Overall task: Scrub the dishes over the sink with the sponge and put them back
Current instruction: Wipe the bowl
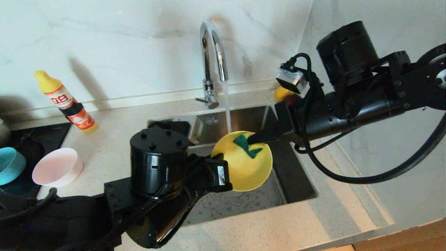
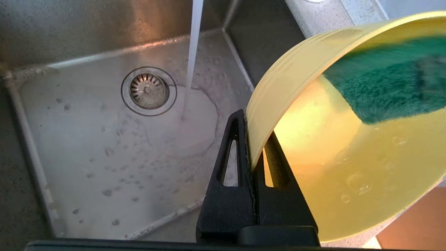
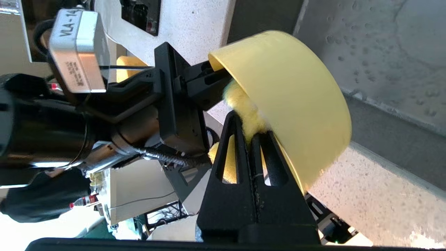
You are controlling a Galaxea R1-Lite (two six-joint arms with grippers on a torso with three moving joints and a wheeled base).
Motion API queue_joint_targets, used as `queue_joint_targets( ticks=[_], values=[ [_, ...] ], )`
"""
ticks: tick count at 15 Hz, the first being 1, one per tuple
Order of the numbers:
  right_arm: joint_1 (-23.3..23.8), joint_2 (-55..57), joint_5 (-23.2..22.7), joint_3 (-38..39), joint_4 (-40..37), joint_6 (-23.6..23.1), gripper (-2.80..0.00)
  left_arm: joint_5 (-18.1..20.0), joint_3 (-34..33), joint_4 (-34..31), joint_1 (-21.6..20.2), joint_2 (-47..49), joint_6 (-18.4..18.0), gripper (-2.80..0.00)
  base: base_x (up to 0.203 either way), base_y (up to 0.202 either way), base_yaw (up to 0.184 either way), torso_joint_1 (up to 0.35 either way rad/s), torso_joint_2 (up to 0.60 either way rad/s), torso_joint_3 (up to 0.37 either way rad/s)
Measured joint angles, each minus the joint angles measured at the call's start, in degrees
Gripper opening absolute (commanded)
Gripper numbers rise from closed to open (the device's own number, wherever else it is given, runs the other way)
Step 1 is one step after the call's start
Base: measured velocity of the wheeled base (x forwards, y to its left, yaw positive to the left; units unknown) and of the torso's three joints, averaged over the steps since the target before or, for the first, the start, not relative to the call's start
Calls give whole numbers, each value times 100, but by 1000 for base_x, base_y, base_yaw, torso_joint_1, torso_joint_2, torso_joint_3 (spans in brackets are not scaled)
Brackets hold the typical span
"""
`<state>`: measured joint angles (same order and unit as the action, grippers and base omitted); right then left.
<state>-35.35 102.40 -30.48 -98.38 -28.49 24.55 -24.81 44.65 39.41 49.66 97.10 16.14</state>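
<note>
Your two arms meet over the sink [image 1: 296,188], set in a speckled surface [image 1: 115,146], as the tap [image 1: 212,52] runs a thin stream past the drain [image 2: 148,91]. Your left gripper [image 2: 251,153], jaws clenched on its rim, holds the yellow bowl [image 1: 247,170] tilted above the basin. Your right gripper [image 3: 248,130], jaws grasping the sponge [image 1: 247,145], presses it green side up inside that bowl. The pink bowl [image 1: 57,167] and blue bowl [image 1: 10,165] wait at left, near a soap bottle [image 1: 66,103].
</note>
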Motion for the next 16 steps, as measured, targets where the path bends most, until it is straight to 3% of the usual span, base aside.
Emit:
queue_joint_targets(
  ticks=[9,16],
  values=[
    [123,-227,-17,302,-227,-17,-280,-41,23,-3,-48,-237,-55,-280,0,0,0,0,0,0],
    [-115,-124,-11,444,-227,-16,-280,-11,244,-26,-260,-269,-60,-280,0,0,0,0,0,0]
  ],
)
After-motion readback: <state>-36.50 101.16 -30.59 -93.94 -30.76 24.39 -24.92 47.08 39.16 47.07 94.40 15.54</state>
